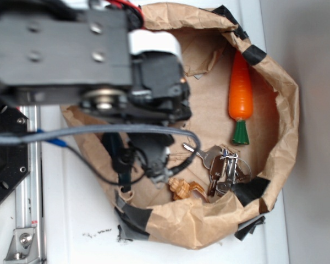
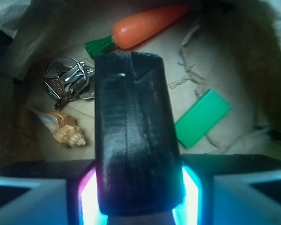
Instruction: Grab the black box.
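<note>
One black box [image 2: 133,136] sits clamped between my fingers [image 2: 138,187]; it looks light, stiff and slick-sided; I grip its flat side faces near the base.

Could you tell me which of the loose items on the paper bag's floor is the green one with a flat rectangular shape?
The green block, right of the held black box; the carrot has only a green tip.
</note>
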{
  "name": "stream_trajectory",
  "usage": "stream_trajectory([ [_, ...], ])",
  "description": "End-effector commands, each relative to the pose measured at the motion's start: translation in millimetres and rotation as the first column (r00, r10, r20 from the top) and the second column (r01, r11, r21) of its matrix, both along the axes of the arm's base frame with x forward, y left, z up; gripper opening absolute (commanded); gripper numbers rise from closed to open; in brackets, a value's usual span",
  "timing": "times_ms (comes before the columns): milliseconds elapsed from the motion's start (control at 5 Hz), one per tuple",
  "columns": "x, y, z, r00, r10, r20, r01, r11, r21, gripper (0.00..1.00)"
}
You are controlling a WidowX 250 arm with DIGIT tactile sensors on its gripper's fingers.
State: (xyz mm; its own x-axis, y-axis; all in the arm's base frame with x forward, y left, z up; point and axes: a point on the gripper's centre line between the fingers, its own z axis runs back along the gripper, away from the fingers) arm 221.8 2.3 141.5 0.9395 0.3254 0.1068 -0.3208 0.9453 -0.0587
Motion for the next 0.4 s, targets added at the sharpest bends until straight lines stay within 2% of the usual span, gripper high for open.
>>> stream_trajectory([
  [0, 18.2, 25.6, 20.9, 0.994, -0.017, 0.106, 0.016, 1.000, 0.013, 0.00],
  [200, 18.1, 24.5, 20.1, 0.992, 0.020, 0.122, -0.031, 0.996, 0.089, 0.00],
])
